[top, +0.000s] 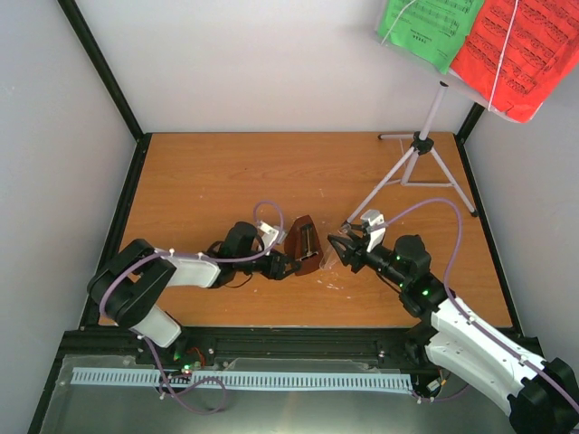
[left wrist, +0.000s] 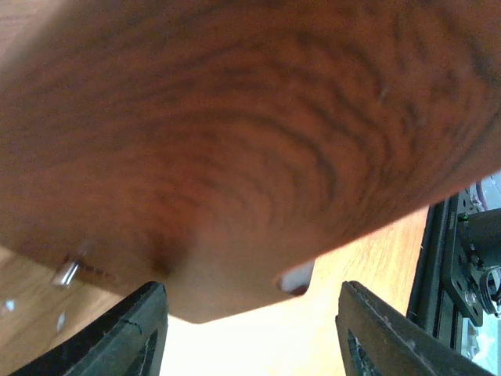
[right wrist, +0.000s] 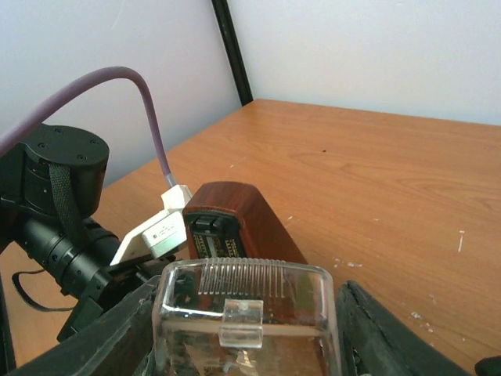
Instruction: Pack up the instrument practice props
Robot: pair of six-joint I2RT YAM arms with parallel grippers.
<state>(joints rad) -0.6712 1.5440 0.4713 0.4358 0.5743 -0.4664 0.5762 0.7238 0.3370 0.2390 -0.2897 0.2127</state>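
The dark brown pyramid metronome lies tilted on the table between my two grippers, its scale face showing. Its wood side fills the left wrist view. My left gripper is open at its base, and one lower corner hangs between the fingers, touching neither. My right gripper is shut on the metronome's clear cover, held off and just in front of the metronome. The white tripod music stand stands at the back right, carrying a green sheet and a red sheet.
The stand's legs spread over the back right of the wooden table, one reaching close to my right wrist. Black frame rails edge the table, with white walls behind. My left arm sits close beside the metronome.
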